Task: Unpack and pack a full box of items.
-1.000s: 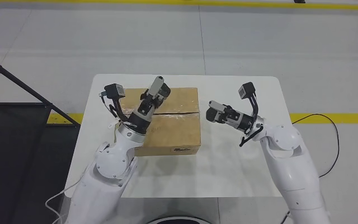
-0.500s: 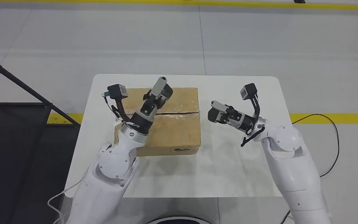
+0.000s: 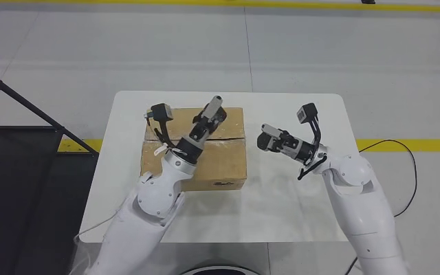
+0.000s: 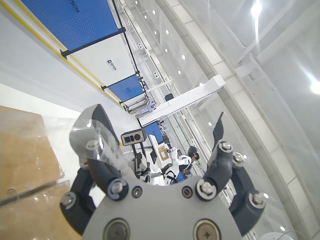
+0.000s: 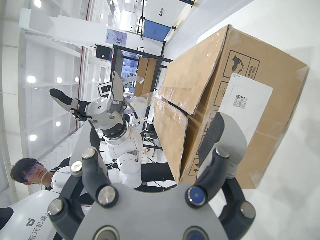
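Lying closed, box [image 3: 221, 165] long axis side-to-side on table [image 3: 289, 206]; left gripper [image 3: 212, 111], right gripper [image 3: 262, 137] jaws apart.

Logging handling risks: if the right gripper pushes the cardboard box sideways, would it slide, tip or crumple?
The cardboard box sits flat and wide on the white table, so it would probably slide, not tip. Its walls look stiff; the top flaps, parted with torn edges, may flex under pressure. Contents are hidden; if full, it may resist a light push.
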`<control>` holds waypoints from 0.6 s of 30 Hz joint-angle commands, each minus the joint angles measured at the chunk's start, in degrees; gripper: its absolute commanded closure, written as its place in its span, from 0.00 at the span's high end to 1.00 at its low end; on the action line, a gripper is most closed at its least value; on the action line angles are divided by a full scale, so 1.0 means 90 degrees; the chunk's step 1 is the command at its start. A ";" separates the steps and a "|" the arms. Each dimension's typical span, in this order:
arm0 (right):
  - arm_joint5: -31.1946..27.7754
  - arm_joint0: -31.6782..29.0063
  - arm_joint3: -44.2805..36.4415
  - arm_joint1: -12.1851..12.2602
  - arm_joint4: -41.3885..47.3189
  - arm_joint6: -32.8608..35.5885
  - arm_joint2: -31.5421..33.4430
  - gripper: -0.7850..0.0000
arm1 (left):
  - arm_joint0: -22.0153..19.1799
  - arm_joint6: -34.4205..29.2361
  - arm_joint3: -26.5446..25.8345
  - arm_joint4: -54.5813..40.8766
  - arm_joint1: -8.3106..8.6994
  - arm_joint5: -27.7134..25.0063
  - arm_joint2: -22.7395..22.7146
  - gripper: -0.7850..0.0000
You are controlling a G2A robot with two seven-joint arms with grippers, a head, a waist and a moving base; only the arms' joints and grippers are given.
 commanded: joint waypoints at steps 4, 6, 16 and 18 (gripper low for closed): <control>-0.0012 -0.0062 -0.0035 0.0025 0.0011 -0.0004 0.0040 1.00 | -0.0027 0.0001 0.0096 0.0046 -0.0041 -0.0001 0.0124 1.00; -0.0010 -0.0090 -0.0055 0.0036 0.0015 -0.0012 0.0059 1.00 | -0.0054 0.0026 0.0164 0.0073 -0.0060 -0.0012 0.0168 1.00; 0.0049 -0.0245 -0.0228 0.0099 0.0018 -0.0045 0.0203 1.00 | -0.0257 0.0305 0.0505 0.0138 -0.0176 -0.0062 0.0357 1.00; 0.0063 -0.0259 -0.0249 0.0109 0.0003 -0.0055 0.0211 1.00 | -0.0311 0.0352 0.0584 0.0132 -0.0201 -0.0069 0.0390 1.00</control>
